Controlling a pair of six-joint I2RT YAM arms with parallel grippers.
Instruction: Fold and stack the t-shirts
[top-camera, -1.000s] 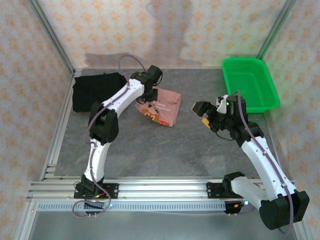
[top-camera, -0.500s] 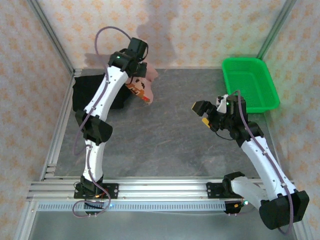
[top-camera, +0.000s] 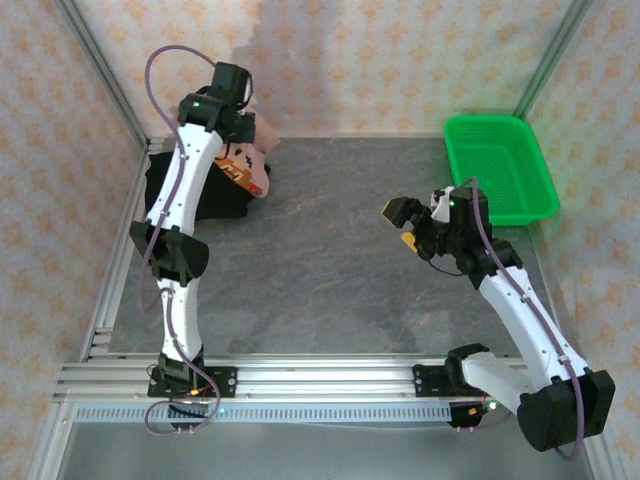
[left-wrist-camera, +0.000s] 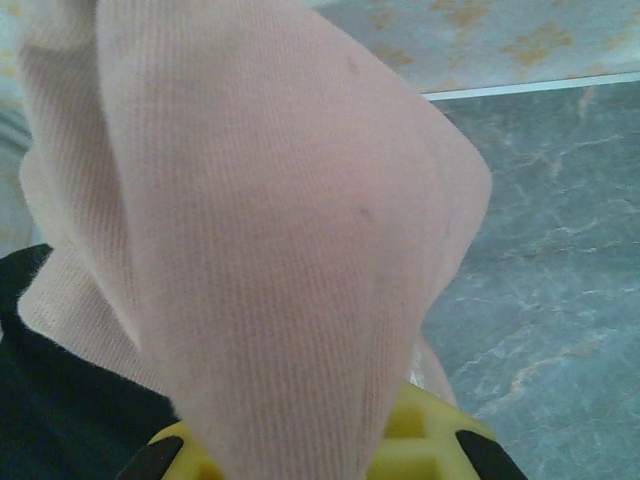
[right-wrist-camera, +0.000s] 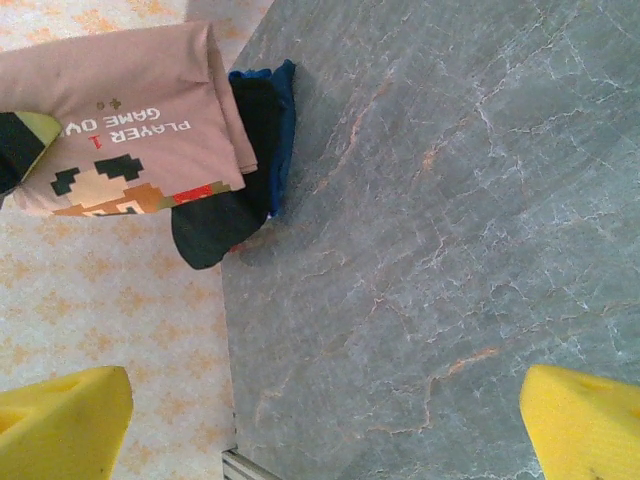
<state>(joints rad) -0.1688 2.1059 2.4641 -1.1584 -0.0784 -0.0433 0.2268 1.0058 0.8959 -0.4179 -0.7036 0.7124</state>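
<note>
Patterned walls closed in a grey, stone-look table, with a green mesh basket at its far right corner. At the far left corner lay the black t-shirt as a dark, flattish bundle. Over it hung the salmon-pink t-shirt, pinched in the closed left gripper and lifted clear of the table. From the left wrist, ribbed pink knit draped down over the yellow fingers. The right gripper hovered near the basket with its jaws spread wide and nothing between them, and its camera caught the pink shirt's pixel print in front of the black cloth. Both shirts looked light, soft and limp – not fragile, and knit cloth should not slip on the pads. The likely trouble was shape: held by one layer, a folded shirt would probably sag open. A pinch through every layer at a folded edge seemed safest – then lowered flat onto the black one.
</note>
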